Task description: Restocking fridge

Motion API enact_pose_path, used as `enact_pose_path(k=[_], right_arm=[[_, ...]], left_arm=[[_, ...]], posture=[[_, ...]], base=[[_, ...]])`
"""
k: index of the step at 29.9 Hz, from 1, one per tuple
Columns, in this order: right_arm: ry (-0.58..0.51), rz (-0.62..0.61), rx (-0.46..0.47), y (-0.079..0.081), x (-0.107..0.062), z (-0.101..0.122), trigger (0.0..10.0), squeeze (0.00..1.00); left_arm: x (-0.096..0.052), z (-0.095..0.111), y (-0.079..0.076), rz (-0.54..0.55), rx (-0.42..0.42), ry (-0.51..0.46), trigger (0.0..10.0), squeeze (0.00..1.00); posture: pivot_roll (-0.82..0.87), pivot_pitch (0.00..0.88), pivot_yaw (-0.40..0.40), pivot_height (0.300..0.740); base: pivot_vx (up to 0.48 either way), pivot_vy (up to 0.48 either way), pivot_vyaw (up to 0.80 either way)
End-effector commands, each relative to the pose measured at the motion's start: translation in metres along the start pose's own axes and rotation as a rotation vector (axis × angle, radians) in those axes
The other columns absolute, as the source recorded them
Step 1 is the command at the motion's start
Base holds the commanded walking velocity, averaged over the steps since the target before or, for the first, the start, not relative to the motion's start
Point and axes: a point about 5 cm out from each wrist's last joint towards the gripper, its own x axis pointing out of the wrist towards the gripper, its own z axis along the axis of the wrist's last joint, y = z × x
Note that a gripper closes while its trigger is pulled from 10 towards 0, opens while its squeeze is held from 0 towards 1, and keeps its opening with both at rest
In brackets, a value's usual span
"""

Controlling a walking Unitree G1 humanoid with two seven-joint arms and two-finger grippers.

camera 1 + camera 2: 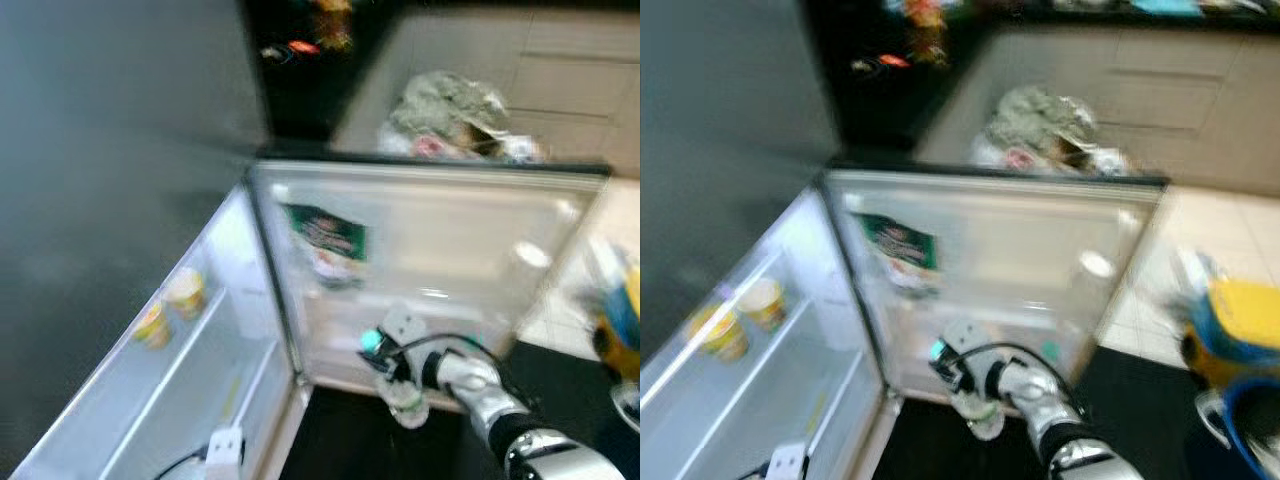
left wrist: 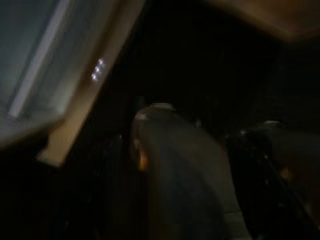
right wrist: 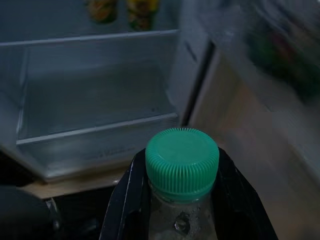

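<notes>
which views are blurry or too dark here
Both eye views are motion-blurred, softening the open fridge and the cups on its inner shelf; the left wrist view is very dark and smeared; the right wrist view is sharpest, with the green-capped bottle crisp in the right tool.

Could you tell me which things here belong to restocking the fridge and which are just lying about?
Belongs to the job:
right gripper, shut on the green-capped bottle
open fridge
inner shelf holding two cups
green packet inside

Lying about:
crumpled bag on the floor behind the fridge
yellow and blue container
</notes>
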Motion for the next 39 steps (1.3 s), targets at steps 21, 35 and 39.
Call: enact_pose_path(k=[21,35,39], right_arm=[[0.051,-0.077,-0.043,-0.003,-0.006,-0.012,10.0,0.0],[0.054,-0.086,0.018,0.012,0.001,-0.018,10.0,0.0],[0.02,-0.094,0.042,0.016,0.007,-0.011,10.0,0.0]], left_arm=[[0.003,0.004,-0.009,-0.065,0.03,-0.009,10.0,0.0],[0.007,0.037,-0.006,-0.05,0.151,-0.106,10.0,0.0],[0.008,0.047,-0.009,-0.068,0.198,-0.138,10.0,0.0]], posture=[[-0.06,0.0,0.001,0.74],[-0.06,0.0,0.019,0.74],[-0.05,0.0,0.016,0.74]], base=[[0.0,-0.181,0.0],[0.0,0.0,0.0],[0.0,0.0,0.0]])
